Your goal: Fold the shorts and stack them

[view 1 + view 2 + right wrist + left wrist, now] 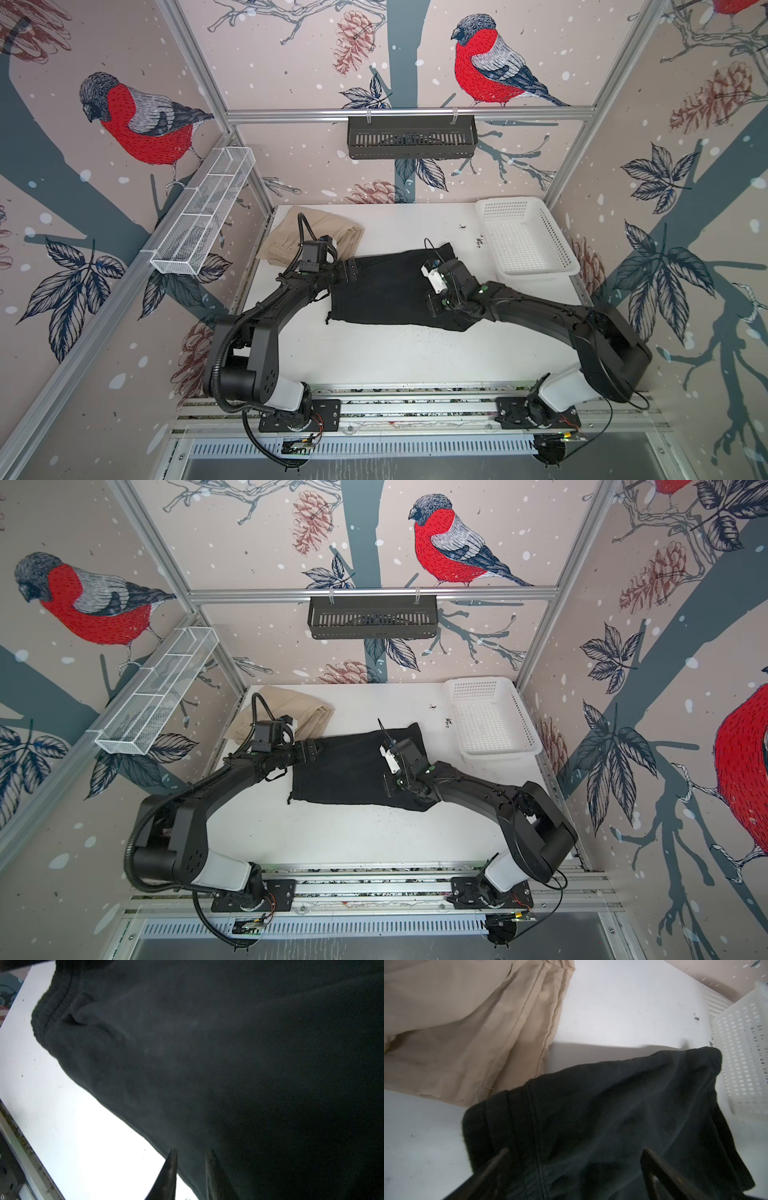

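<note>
White tabletop (pixel 395 361) bears fleecy black shorts (pixel 386 291) beside creased beige shorts (pixel 334 226)

Left arm (pixel 266 305) and right arm (pixel 540 307): matte black links, white shoulder shells (pixel 289 392), black base plates (pixel 328 409) on a silver rail (pixel 415 409) at six o'clock; a ribbed black conduit (pixel 214 374) loops beside the left.

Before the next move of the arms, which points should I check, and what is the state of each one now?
1. Left gripper open over black shorts: ok.
2. Right gripper holding the shorts' near edge: cannot tell.
3. Beige shorts folded, far left: ok.
4. Black shorts stacked on beige shorts: not ok, lying beside them.
5. White basket apart from the cloth: ok.
</note>
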Tool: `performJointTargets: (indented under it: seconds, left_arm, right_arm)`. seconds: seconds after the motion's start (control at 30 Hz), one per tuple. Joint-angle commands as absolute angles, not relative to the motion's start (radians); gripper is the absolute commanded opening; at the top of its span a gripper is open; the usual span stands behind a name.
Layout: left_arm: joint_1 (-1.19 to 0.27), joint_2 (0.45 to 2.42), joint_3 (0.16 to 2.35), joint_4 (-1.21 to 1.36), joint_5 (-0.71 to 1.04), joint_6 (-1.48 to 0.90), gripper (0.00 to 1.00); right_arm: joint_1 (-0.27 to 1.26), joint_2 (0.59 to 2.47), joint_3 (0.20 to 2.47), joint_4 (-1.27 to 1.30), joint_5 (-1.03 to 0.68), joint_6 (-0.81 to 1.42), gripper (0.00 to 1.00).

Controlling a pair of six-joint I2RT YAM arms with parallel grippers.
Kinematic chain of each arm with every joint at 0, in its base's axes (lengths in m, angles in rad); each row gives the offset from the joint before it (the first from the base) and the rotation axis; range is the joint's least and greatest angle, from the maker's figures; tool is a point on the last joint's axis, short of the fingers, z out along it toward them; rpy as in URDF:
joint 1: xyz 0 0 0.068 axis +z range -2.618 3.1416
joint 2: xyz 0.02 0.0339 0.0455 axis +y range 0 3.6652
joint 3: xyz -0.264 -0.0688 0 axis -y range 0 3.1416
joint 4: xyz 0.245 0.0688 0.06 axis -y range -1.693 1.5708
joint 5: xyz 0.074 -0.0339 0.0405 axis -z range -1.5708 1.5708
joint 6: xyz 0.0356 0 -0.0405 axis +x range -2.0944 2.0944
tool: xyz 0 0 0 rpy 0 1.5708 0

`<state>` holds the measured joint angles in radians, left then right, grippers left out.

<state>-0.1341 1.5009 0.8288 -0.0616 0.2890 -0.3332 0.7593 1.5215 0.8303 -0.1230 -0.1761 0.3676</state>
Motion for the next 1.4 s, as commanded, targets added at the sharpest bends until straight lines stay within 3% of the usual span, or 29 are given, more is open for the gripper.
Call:
performJointTargets:
  seconds: [0.0, 0.17, 0.37, 0.53, 0.63, 0.8, 0.93, 1.1, 1.23, 1.37]
  left_arm:
    - [-0.144, 1.529, 0.805, 0.063, 0.326, -0.331, 0.97]
    - [-0.167, 1.564, 0.734, 0.116, 0.312, -0.369, 0.97]
    - [-0.233, 1.577, 0.676, 0.124, 0.303, -0.409, 0.97]
    - [-0.285, 1.456, 0.634, 0.100, 0.337, -0.500, 0.97]
    - [-0.284, 1.337, 0.655, -0.019, 0.270, -0.500, 0.97]
    - [-0.281, 1.089, 0.777, -0.244, -0.013, -0.518, 0.98]
    - [-0.214, 0.917, 0.831, -0.310, -0.137, -0.479, 0.98]
    - [-0.043, 0.876, 0.846, -0.377, 0.040, -0.456, 0.98]
    - [0.013, 0.902, 0.804, -0.360, 0.174, -0.445, 0.98]
    - [0.071, 0.896, 0.799, -0.376, 0.215, -0.413, 0.98]
  right_arm:
    - [0.778, 1.504, 0.760, -0.035, -0.131, 0.471, 0.25]
    - [0.762, 1.470, 0.628, -0.001, -0.097, 0.513, 0.22]
    - [0.634, 1.369, 0.530, -0.034, -0.107, 0.497, 0.22]
    - [0.475, 1.263, 0.526, -0.118, -0.127, 0.438, 0.22]
    - [0.464, 1.174, 0.580, -0.168, -0.133, 0.386, 0.30]
    - [0.647, 1.129, 0.677, -0.135, -0.107, 0.248, 0.50]
    - [0.875, 1.241, 0.786, -0.071, 0.013, 0.087, 0.74]
    - [1.044, 1.495, 0.977, -0.061, 0.058, -0.133, 0.88]
    - [1.134, 1.691, 1.112, -0.073, 0.146, -0.323, 0.96]
    - [1.194, 1.842, 1.230, -0.106, 0.214, -0.444, 1.00]
